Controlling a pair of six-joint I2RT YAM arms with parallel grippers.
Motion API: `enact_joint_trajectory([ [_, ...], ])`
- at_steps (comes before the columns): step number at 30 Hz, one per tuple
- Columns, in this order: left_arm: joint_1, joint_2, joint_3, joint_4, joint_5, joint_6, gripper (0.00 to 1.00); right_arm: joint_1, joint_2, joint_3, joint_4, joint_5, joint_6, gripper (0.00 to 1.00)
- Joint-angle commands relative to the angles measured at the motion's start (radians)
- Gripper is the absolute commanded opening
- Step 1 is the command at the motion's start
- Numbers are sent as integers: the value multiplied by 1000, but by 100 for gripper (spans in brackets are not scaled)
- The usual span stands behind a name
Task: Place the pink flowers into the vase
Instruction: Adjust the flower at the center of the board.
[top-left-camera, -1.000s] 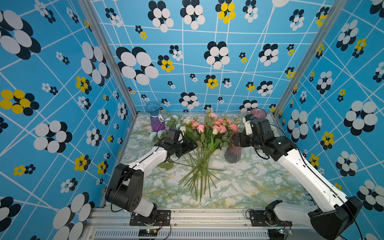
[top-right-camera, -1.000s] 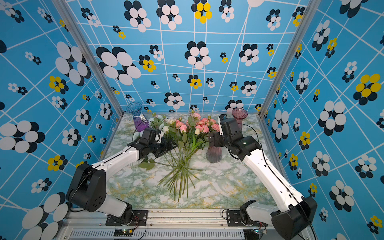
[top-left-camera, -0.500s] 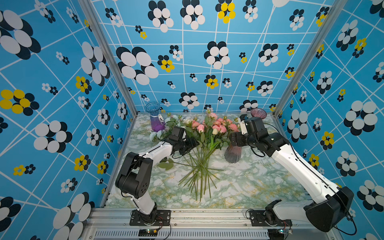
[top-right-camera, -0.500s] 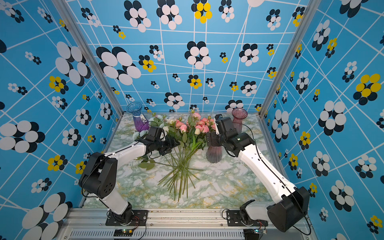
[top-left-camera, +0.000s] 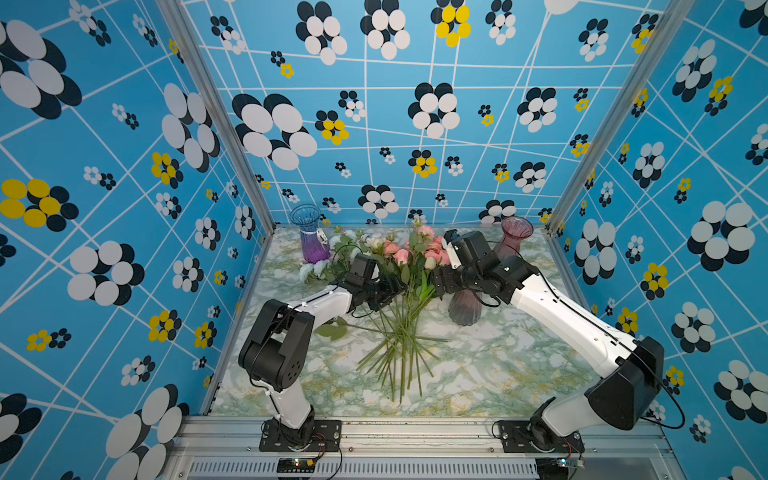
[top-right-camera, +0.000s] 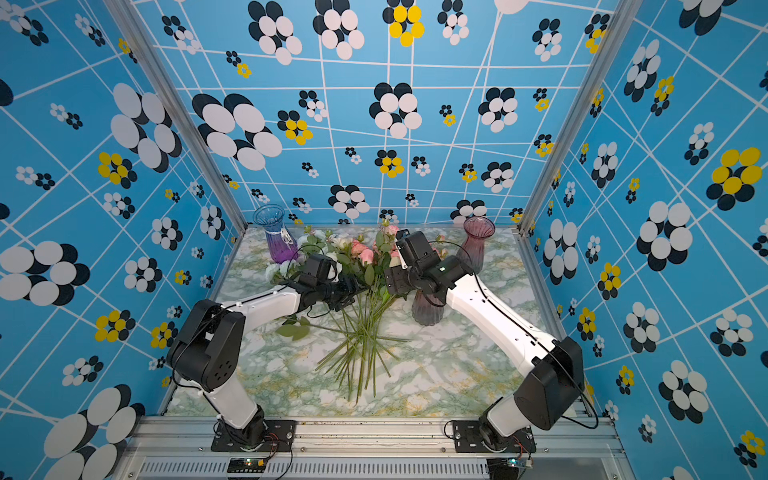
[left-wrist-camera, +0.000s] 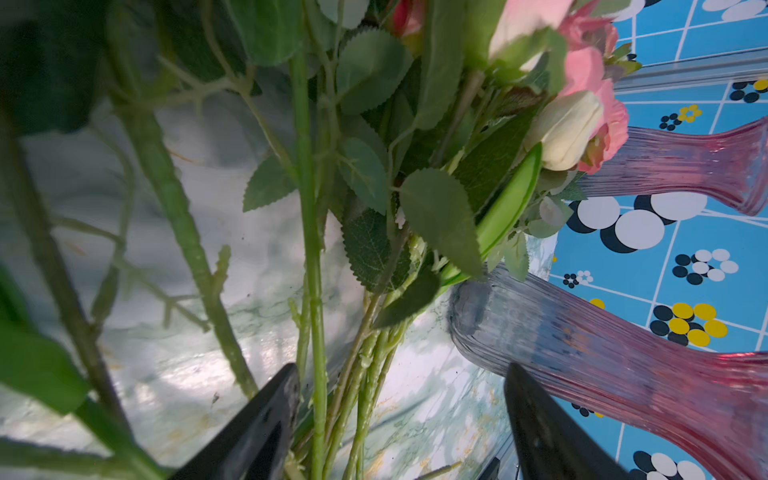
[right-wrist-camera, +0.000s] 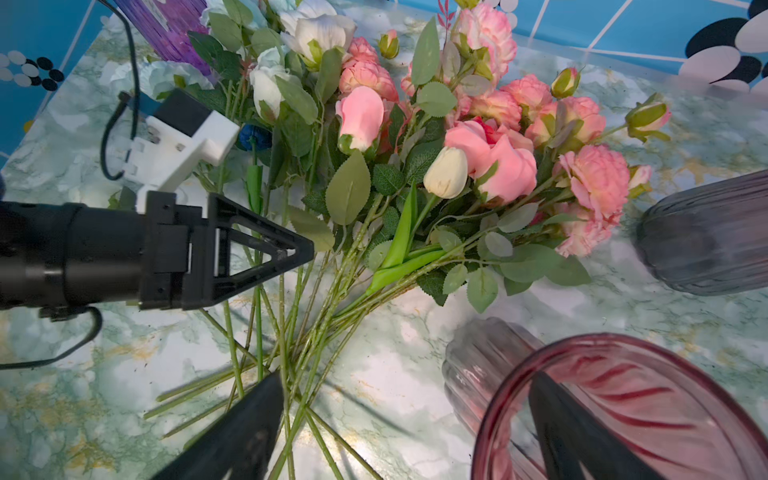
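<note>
The pink flowers lie in a mixed bunch on the marble table, their stems fanned toward the front. My left gripper is open low at the bunch, with several green stems between its fingers, close to one finger. My right gripper hangs open over the stems on the bunch's other side. A vase with a pink rim and grey body stands beside it. One right finger shows in front of the vase's mouth.
White flowers and a small blue one lie in the same bunch. A blue-and-purple vase stands at the back left and a pink vase at the back right. Patterned walls close in three sides.
The left gripper has pushed right into the stems and its jaws have narrowed a little. The right gripper has moved left from the near vase toward the bunch.
</note>
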Motion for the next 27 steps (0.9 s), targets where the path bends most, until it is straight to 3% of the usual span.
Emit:
enact_joint_trajectory([
  [1, -1, 47, 30, 61, 18, -39, 77, 3, 1, 17, -14, -6, 48, 94],
  [11, 6, 85, 49, 40, 6, -9, 74, 22, 9, 47, -51, 36, 50, 94],
  [20, 103, 69, -31, -12, -11, 53, 74, 22, -29, 71, -106, 93, 20, 95],
  [27, 172, 79, -44, -46, -2, 93, 74, 16, -65, 112, -182, 262, 9, 95],
])
